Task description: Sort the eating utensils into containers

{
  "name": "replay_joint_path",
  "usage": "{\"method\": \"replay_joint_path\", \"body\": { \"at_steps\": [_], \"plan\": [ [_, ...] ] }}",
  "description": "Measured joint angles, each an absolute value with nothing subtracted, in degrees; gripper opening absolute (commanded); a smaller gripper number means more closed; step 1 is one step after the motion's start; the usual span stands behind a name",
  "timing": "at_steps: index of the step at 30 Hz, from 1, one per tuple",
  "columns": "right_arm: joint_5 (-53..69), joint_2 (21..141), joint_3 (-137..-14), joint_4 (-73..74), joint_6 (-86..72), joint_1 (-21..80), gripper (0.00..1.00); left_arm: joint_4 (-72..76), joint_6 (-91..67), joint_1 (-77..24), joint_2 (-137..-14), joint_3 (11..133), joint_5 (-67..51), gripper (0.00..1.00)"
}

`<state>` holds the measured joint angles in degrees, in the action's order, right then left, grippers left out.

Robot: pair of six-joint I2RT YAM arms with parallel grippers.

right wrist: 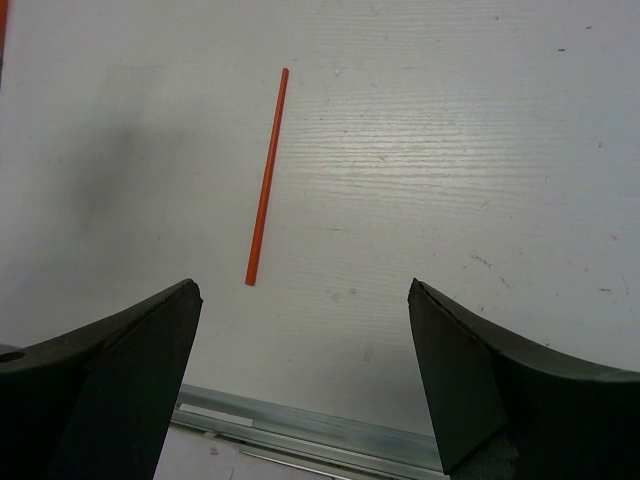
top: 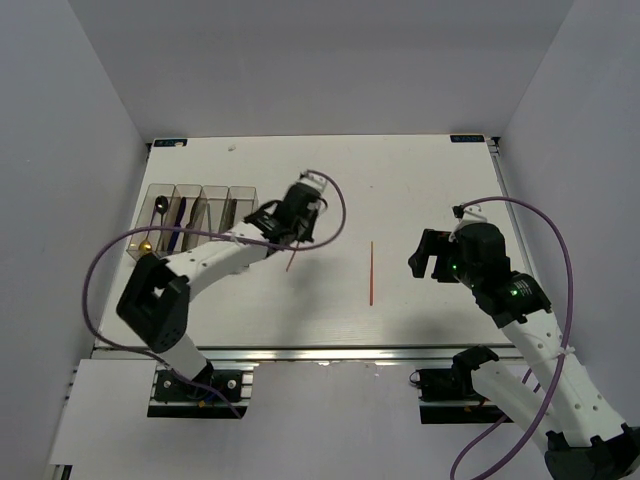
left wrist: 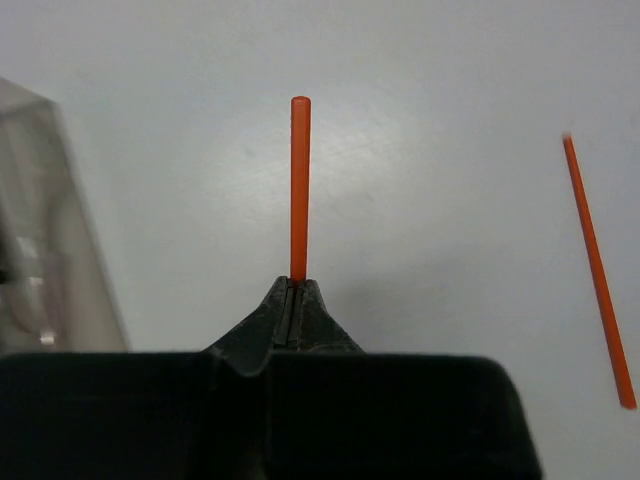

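Left gripper (left wrist: 297,290): jaws pinched tight on one end of the held chopstick.
Held chopstick (left wrist: 299,190): orange-red, sticking straight out past the fingertips, just right of the bins.
Loose chopstick (top: 371,272): same orange-red, lying flat near the middle of the table (top: 420,190), between the two arms and well apart from the bins.
Right gripper (right wrist: 303,295): jaws spread wide with nothing between them, hovering over the table to the right of the loose chopstick.
Bins (top: 240,192): four clear brown compartments joined side by side at the table's left.
Black spoon (top: 162,205): in the leftmost compartment.
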<state>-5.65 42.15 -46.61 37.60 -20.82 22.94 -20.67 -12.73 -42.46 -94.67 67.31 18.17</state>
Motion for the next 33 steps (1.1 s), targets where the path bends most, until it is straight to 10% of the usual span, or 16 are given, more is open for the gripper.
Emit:
{"method": "replay_joint_path", "body": {
  "at_steps": [12, 33],
  "plan": [
    [-4.3, 45.2, -46.6, 35.3, -20.8, 22.9, 0.89, -21.6, 5.1, -9.4, -83.3, 72.1, 13.8, 0.0],
    [-2.6, 51.9, -46.3, 31.0, -21.7, 22.9, 0.89, -6.6, 6.7, -1.3, -93.6, 60.8, 3.0, 0.1]
  ]
}}
